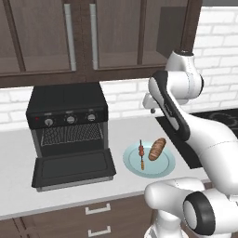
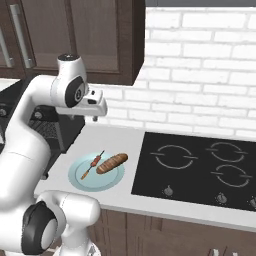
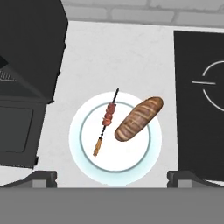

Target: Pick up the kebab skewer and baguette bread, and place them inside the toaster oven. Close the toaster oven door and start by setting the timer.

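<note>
the kebab skewer (image 3: 105, 123) and the baguette bread (image 3: 138, 119) lay side by side on a round pale blue plate (image 3: 85, 159), close but not touching. the skewer was on the side nearer the toaster oven (image 1: 66, 105), and the bread was on the side nearer the black stove top (image 2: 200, 167). one end of the bread reached out over the plate's rim. the plate sat on the white table (image 1: 18, 186), near its front edge, between the oven and the stove top, with bare table all around it.

the toaster oven door (image 1: 73, 169) was dropped down flat, and its front edge came close to the front edge of the table. the wire rack (image 1: 71, 134) showed inside the oven, under three knobs (image 1: 70, 119) in a row. a strip of bare table lay between the door's side edge and the plate.

the fingers (image 3: 113, 177) were spread wide and held nothing. in the hand view they hung above the plate, with open air between them and the food. the arm (image 1: 173, 104) was bent high over the table, under the dark cupboards (image 1: 51, 37).
</note>
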